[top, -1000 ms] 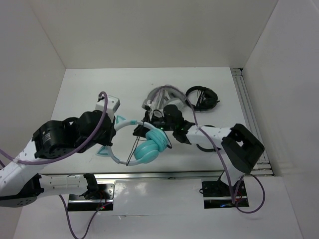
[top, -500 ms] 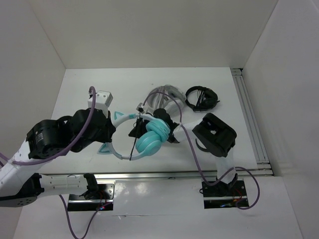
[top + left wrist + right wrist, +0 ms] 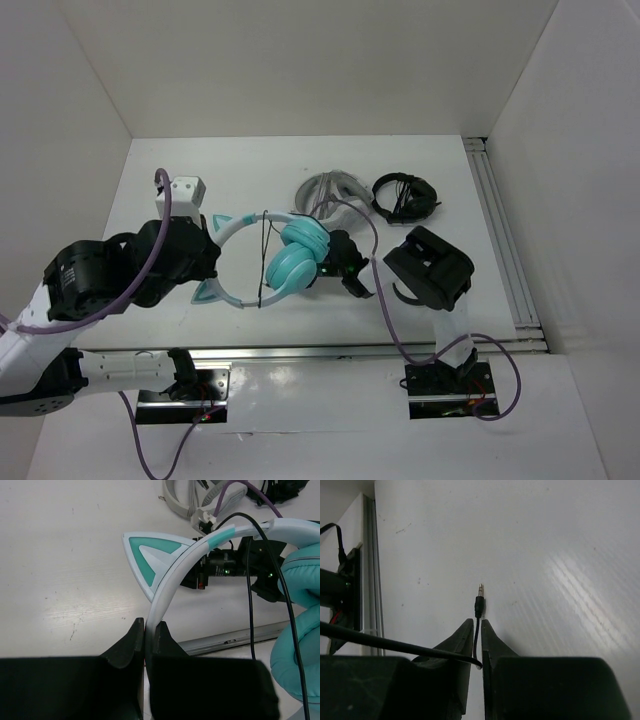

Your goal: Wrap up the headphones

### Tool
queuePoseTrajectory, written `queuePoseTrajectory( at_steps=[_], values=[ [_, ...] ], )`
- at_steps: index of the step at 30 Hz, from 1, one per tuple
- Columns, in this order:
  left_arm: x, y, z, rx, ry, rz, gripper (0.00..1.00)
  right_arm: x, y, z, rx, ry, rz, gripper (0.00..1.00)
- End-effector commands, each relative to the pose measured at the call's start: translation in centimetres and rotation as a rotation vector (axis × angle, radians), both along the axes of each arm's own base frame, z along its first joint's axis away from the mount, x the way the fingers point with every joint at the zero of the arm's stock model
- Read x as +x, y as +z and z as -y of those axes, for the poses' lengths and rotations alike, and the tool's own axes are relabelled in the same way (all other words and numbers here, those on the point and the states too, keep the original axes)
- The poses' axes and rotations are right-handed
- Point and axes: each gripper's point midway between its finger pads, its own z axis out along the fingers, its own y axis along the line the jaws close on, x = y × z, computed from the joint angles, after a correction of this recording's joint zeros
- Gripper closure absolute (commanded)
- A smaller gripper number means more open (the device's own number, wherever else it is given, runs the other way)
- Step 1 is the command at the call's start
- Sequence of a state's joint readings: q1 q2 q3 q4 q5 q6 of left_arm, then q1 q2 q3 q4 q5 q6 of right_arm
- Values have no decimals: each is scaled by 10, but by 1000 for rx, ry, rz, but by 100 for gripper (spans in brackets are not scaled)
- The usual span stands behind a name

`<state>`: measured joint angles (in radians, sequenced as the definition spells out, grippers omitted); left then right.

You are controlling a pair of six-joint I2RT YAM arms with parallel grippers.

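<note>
The teal headphones (image 3: 290, 262) with a pale headband and two cat ears are held above the table's middle. My left gripper (image 3: 205, 255) is shut on the headband (image 3: 170, 585), just below one cat ear (image 3: 150, 555), with its tips (image 3: 150, 630) pinching the band. The thin black cable (image 3: 250, 580) runs across the band beside the ear cups (image 3: 300, 630). My right gripper (image 3: 330, 262) sits low beneath the cups and is shut (image 3: 476, 625) on the cable just behind its plug (image 3: 479, 602).
Grey-white headphones (image 3: 330, 190) and black headphones (image 3: 405, 195) lie at the back, behind my right arm. A metal rail (image 3: 500, 230) runs along the table's right edge and another (image 3: 330, 350) along the front.
My left gripper moved back and left, turning the headphones with it. My right arm folded in, and its gripper lowered the cable end toward the table.
</note>
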<state>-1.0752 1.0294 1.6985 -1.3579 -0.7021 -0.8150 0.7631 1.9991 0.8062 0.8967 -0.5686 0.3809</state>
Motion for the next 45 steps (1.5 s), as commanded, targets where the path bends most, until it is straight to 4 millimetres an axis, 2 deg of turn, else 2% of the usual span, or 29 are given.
queuePoseTrajectory(
  at_steps=[1,6,10,11,14,15,16,17,19,20,21,22,23,25,27,28,31,32,34,36,37,39,40,41,42,43,44,45],
  values=[
    [7,31,-1,-160,79,81,100,-3,11,-2,68,13,50,81],
    [8,31,-5,-172,105,89,100,-13,-9,-1,55,16,-3,81],
    [10,30,-7,-173,130,95,100,-10,-13,3,49,-19,4,89],
    [10,30,-7,-173,130,95,100,-5,-12,4,52,-47,17,91],
    [10,23,-1,-166,116,77,100,-2,-9,7,61,-70,4,93],
    [10,23,-2,-158,111,79,100,2,-5,1,74,-58,13,93],
    [10,19,2,-158,104,72,100,4,-2,-1,77,-58,15,90],
    [11,16,2,-149,104,67,100,8,-6,-1,70,-55,5,80],
    [10,14,0,-146,104,66,100,11,-6,-7,76,-44,-5,76],
    [10,14,0,-146,104,66,100,13,-1,-10,92,-46,-4,76],
    [9,10,2,-140,98,56,100,13,-7,-9,83,-46,-14,76],
    [8,9,0,-139,98,56,100,15,-5,-12,100,-49,-18,74],
    [8,9,0,-146,102,54,100,18,3,-15,127,-52,-15,74],
    [8,7,4,-150,95,47,100,19,-3,-17,127,-54,-31,74],
    [7,4,2,-148,95,46,100,26,3,-22,151,-64,-18,74],
    [7,2,2,-140,95,42,100,25,-3,-22,142,-64,-27,78],
    [7,4,-2,-153,110,53,100,27,-1,-24,159,-67,-34,96],
    [6,2,-3,-154,117,45,100,27,-1,-24,159,-67,-34,99],
    [8,3,-12,-140,155,59,100,20,-7,-17,141,-69,-51,100],
    [8,8,-19,-162,197,68,100,11,-5,-14,138,-76,-50,100],
    [11,8,-24,-146,233,82,100,7,-2,-6,132,-94,-51,100],
    [13,9,-30,-161,282,97,100,-6,-7,-5,76,-130,-62,100],
    [17,10,-32,-153,309,116,100,-13,0,-2,64,-139,-51,100],
    [19,14,-35,-165,330,128,100,-22,-6,1,14,-144,-61,100],
    [22,15,-34,-167,350,126,100,-31,-8,0,-19,-177,-58,100],
    [27,12,-32,-136,368,128,100,-36,2,3,-30,-194,-34,100],
    [30,14,-31,-128,377,137,100,-45,-5,7,-84,-201,-44,100],
    [37,14,-30,-119,400,140,100,-55,0,2,-92,-204,-30,100]
  ],
)
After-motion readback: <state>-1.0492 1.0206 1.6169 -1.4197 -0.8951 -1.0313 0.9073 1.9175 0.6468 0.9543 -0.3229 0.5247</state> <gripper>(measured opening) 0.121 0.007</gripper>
